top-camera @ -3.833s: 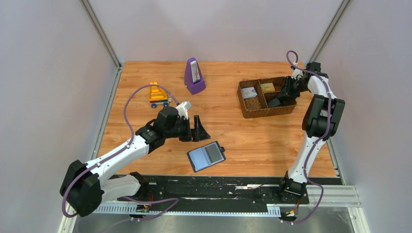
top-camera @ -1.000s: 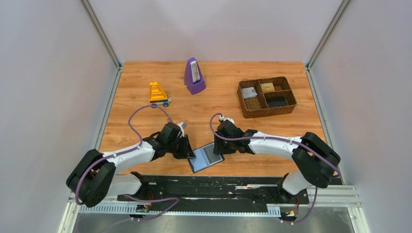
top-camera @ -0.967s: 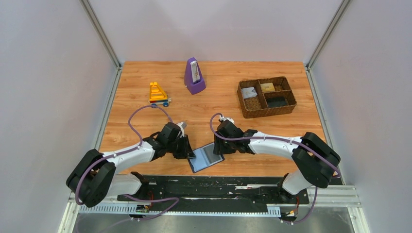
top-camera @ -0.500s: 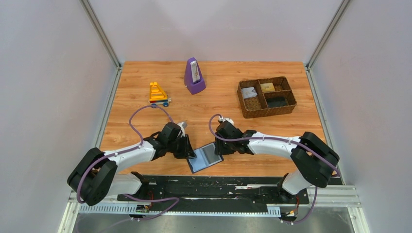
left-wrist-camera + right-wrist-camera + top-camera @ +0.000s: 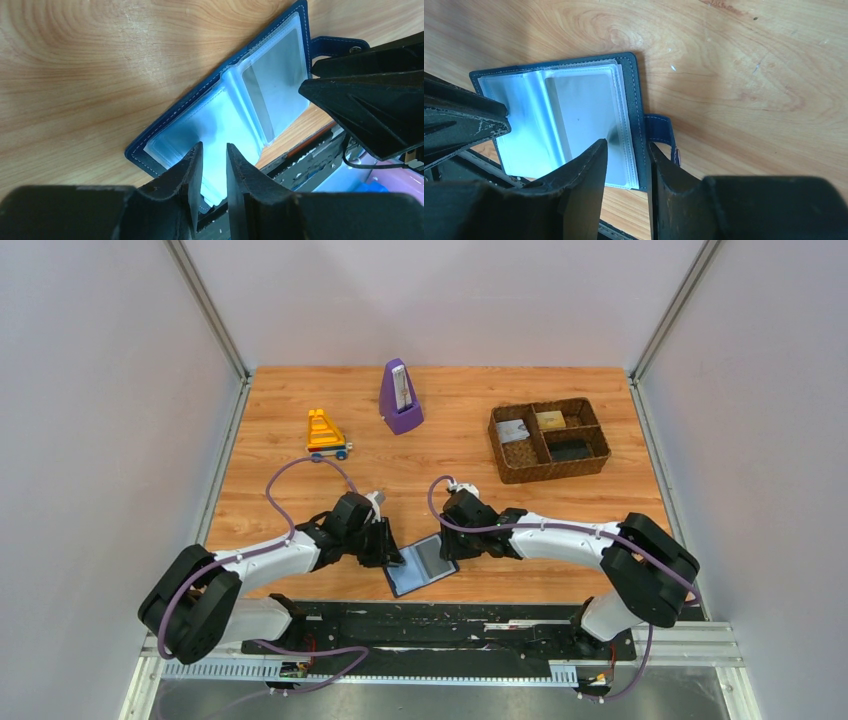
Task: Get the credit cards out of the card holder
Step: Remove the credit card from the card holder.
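Observation:
The card holder (image 5: pixel 422 565) lies open and flat near the table's front edge, dark blue cover down and clear sleeve pages up. A grey credit card (image 5: pixel 579 110) sits inside the right page's sleeve (image 5: pixel 280 82). My left gripper (image 5: pixel 392 552) is low over the left page, its jaws (image 5: pixel 214 146) a narrow gap apart with nothing between them. My right gripper (image 5: pixel 447 545) is open. It straddles the holder's right edge (image 5: pixel 626 145), with one finger over the card page and the other outside the cover by the snap strap (image 5: pixel 664 132).
A brown woven basket (image 5: pixel 548 476) stands at the back right, holding a whitish card (image 5: pixel 513 430), a gold card (image 5: pixel 550 420) and a dark card (image 5: pixel 572 451). A purple metronome (image 5: pixel 400 397) and a yellow toy (image 5: pixel 326 434) stand further back. The black base rail runs just in front of the holder.
Since the earliest frame the right arm has swung from the basket down to the holder and the left arm has dropped onto it. Over the last second the holder has shifted slightly left.

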Controlling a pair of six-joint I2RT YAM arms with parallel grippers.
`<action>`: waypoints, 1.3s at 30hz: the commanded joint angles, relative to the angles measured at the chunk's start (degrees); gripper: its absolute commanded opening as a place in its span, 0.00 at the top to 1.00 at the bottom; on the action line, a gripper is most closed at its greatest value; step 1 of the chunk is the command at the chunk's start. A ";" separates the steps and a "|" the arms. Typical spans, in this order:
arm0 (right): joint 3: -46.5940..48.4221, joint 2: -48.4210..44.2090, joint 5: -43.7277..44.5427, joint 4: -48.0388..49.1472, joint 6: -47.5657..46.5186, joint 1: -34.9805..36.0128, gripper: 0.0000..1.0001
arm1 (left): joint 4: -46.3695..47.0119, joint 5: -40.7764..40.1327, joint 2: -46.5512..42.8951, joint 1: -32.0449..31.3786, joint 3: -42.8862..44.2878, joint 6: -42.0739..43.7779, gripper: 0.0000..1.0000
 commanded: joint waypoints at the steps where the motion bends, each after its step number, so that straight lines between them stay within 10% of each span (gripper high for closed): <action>1: 2.91 -0.90 0.72 1.06 -0.45 0.81 0.66 | -3.25 0.18 -1.04 0.00 1.32 0.40 0.67; 14: 4.64 -0.87 1.38 -0.30 -0.57 1.48 0.63 | -14.11 -5.18 -10.68 0.02 3.20 0.21 0.54; 39: 4.08 3.78 -3.33 2.64 -2.06 1.62 0.77 | -4.17 -2.53 -1.88 -0.01 -0.88 -0.68 0.67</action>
